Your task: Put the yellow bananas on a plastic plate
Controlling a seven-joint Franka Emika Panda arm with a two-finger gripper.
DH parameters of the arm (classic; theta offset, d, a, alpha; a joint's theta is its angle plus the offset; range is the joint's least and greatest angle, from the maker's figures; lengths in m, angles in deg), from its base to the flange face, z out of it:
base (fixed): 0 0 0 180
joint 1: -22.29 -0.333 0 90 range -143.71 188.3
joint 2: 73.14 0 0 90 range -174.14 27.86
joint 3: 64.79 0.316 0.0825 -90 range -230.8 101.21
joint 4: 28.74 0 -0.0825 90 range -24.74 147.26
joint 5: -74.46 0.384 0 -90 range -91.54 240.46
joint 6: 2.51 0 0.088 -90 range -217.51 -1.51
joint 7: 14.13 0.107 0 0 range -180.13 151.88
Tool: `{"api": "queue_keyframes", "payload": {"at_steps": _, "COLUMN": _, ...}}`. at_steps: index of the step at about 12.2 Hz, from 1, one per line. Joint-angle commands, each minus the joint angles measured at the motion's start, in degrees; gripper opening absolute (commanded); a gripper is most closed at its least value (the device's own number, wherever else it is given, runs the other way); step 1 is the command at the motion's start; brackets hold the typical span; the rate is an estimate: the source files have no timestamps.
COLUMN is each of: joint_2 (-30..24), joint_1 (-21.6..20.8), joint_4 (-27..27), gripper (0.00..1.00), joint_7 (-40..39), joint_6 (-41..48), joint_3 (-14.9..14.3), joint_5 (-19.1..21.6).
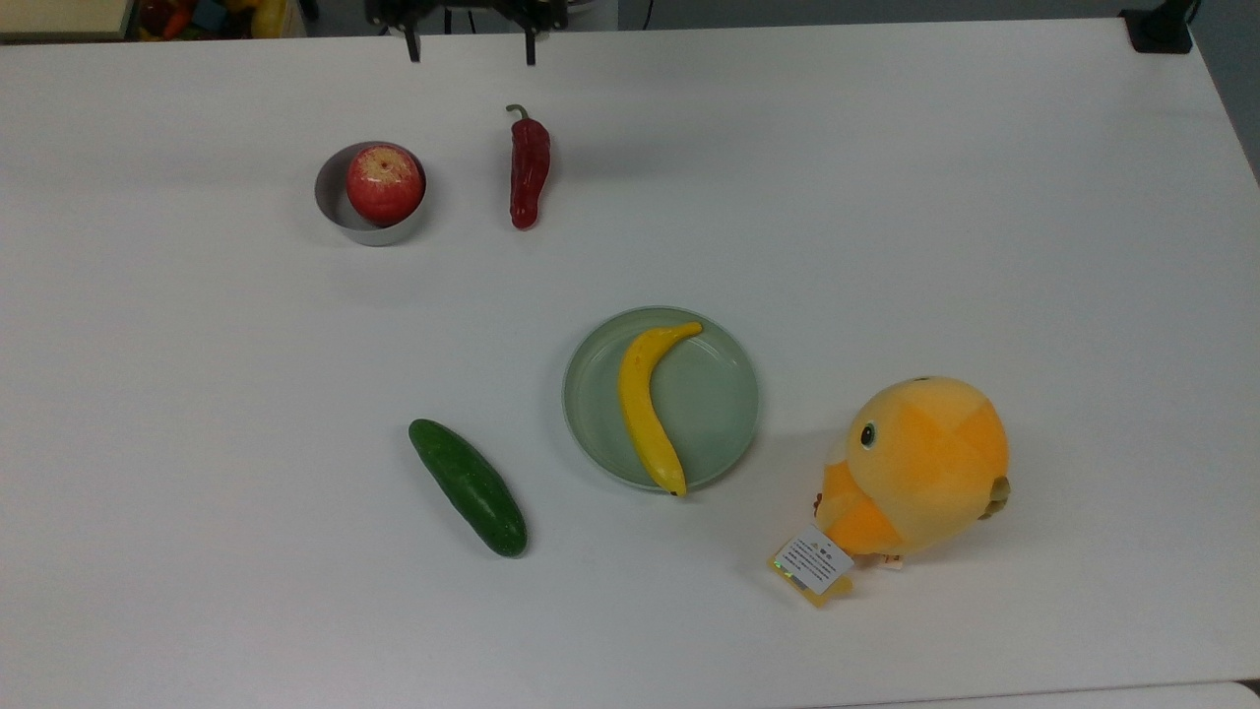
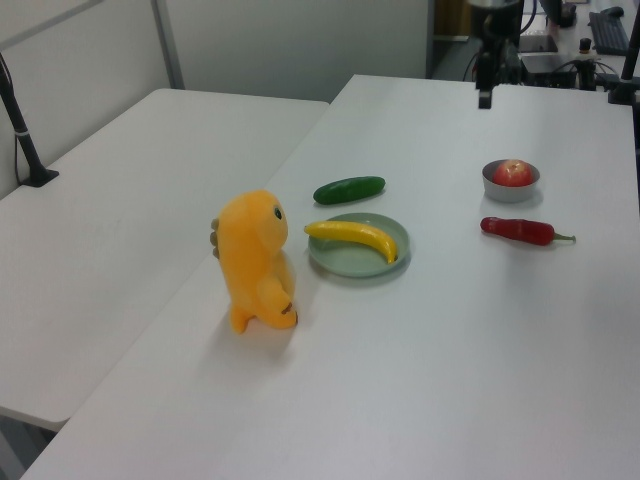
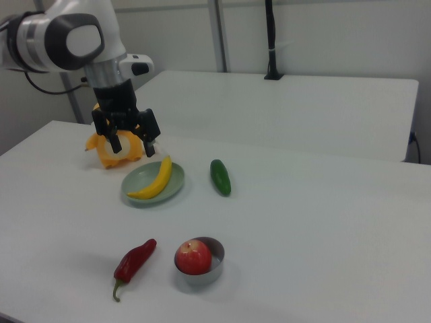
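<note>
White table point(image 1: 886, 197) is seen carrying all items. Arm point(image 3: 67, 40) is raised in the right view, with gripper point(image 3: 128, 141) hanging above the table surface, fingers spread apart, nothing held; in the top view the gripper point(image 1: 471, 39) is seen at the 12 o'clock edge, well apart from the plate.

Orange-yellow plush dinosaur point(image 1: 915, 468) is seen at about 4 o'clock from the plate in the top view, near it but not touching, with a paper tag point(image 1: 812, 563) at its base.

Pale mint-green plastic plate point(image 1: 724, 399) is round, shallow, with a raised rim, matte. Single yellow banana point(image 1: 645, 409) is laid inside it: smooth, bright yellow, curved, darker tapered tips. One tip is pointed to about 1 o'clock, the other rests on the rim at about 6 o'clock. Banana is about as long as the plate is wide.

Dark green cucumber point(image 1: 468, 485) is laid at about 8 o'clock from the plate, near, apart. Grey metal cup point(image 1: 335, 217) with a red apple point(image 1: 384, 183) inside is seen at about 10 o'clock, well apart. Red chili pepper point(image 1: 528, 169) is laid just beside the cup, at its 3 o'clock.
</note>
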Motion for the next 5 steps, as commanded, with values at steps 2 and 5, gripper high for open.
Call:
{"api": "queue_keyframes", "payload": {"at_steps": 2, "joint_2": -3.5, "joint_1": 2.1, "joint_4": 2.5, "gripper": 1.00, "joint_7": 1.1, "joint_6": 2.7, "joint_3": -0.1, "joint_5": 1.3}}
{"api": "queue_keyframes", "payload": {"at_steps": 5, "joint_2": -3.1, "joint_1": 2.2, "joint_4": 2.1, "gripper": 1.00, "joint_7": 1.2, "joint_6": 2.3, "joint_3": -0.1, "joint_5": 1.3}}
